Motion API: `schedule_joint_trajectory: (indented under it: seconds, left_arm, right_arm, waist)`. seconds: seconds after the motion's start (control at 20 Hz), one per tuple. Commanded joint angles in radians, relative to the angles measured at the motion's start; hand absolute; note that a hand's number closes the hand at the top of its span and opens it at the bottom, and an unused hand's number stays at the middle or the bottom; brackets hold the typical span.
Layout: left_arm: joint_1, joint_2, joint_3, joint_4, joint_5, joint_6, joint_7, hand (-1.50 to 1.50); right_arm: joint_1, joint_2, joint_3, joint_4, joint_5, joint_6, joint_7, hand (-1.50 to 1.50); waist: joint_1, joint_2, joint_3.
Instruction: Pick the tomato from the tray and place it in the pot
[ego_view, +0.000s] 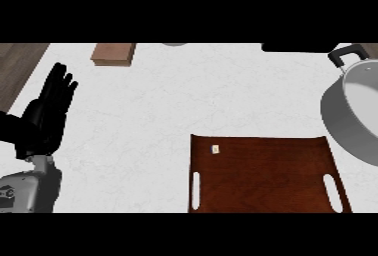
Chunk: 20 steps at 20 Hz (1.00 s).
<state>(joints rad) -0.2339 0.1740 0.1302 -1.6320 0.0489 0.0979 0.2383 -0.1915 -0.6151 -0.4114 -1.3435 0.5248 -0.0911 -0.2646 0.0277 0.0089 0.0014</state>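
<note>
Tray: dark brown wooden tray (262, 172) with two slot handles, flat on white table (184, 95).
Pot: grey metal pot (354, 112), black handle, right edge.
Left hand: black left hand (46, 120), fingers straight, holding nothing.

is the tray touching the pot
Apart. The head view shows a strip of white counter between the brown tray's upper right corner and the pot's rim.

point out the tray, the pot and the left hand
tray (258, 175): head view, bare middle of its brown floor
pot (362, 102): head view, grey inner wall
left hand (46, 117): head view, black palm, fingers straight up
</note>
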Motion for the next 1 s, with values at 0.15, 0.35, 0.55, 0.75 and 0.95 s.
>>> schedule_joint_trajectory:
  seconds: [0.15,0.35,0.55,0.75,0.95]
  left_arm:
    - [0.001,-0.025,-0.013,0.035,-0.012,0.011,-0.014,0.00]
    - [0.023,-0.009,-0.029,-0.079,-0.012,0.006,0.051,0.00]
    - [-0.001,0.006,-0.003,0.000,-0.004,-0.011,0.011,0.00]
    - [-0.025,-0.009,-0.004,-0.013,0.007,0.001,0.030,0.00]
    - [0.004,-0.027,-0.024,-0.010,-0.013,0.009,0.007,0.00]
  right_arm:
    - [-0.241,0.003,0.055,0.480,0.133,-0.169,-0.171,1.50]
    - [-0.325,-0.028,0.002,0.711,0.071,-0.089,-0.211,1.50]
    - [-0.399,-0.015,0.016,0.851,0.063,0.003,-0.235,-1.50]
    - [-0.445,-0.021,-0.009,0.958,0.019,0.114,-0.330,-1.50]
    - [-0.452,-0.014,-0.127,0.970,-0.130,0.224,-0.451,-1.50]
  waist:
    - [-0.005,-0.002,0.000]
    - [0.019,0.002,0.002]
    - [0.015,0.005,0.002]
    - [0.020,0.007,0.003]
    - [0.002,0.003,0.004]
